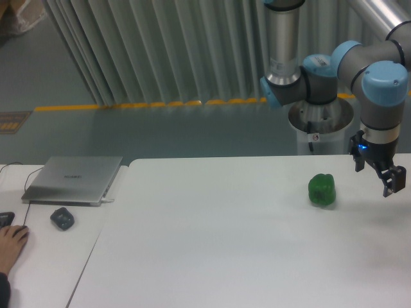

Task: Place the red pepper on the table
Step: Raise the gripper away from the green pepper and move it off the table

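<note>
The red pepper is not visible in this view. The large white table fills the foreground. A green pepper sits on it at the right. My gripper hangs well above the table at the frame's right edge, a little to the right of the green pepper and apart from it. Both dark fingers show, spread apart. I see nothing red between the fingers and the jaws stand open.
A smaller white desk stands at the left with a closed laptop, a dark mouse and a person's hand. The robot's base stands behind the table at the right.
</note>
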Controlling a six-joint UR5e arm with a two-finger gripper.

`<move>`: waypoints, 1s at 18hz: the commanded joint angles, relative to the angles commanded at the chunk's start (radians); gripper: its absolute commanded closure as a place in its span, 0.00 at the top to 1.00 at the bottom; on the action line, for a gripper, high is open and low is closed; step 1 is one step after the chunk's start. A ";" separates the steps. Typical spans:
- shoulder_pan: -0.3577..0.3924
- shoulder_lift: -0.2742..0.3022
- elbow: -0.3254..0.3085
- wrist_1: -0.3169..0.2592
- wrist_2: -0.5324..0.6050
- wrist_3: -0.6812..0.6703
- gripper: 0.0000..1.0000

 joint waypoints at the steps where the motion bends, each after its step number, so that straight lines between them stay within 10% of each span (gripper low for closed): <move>1: 0.000 0.000 -0.002 0.002 0.000 0.000 1.00; 18: 0.015 -0.002 -0.014 0.133 0.017 0.050 1.00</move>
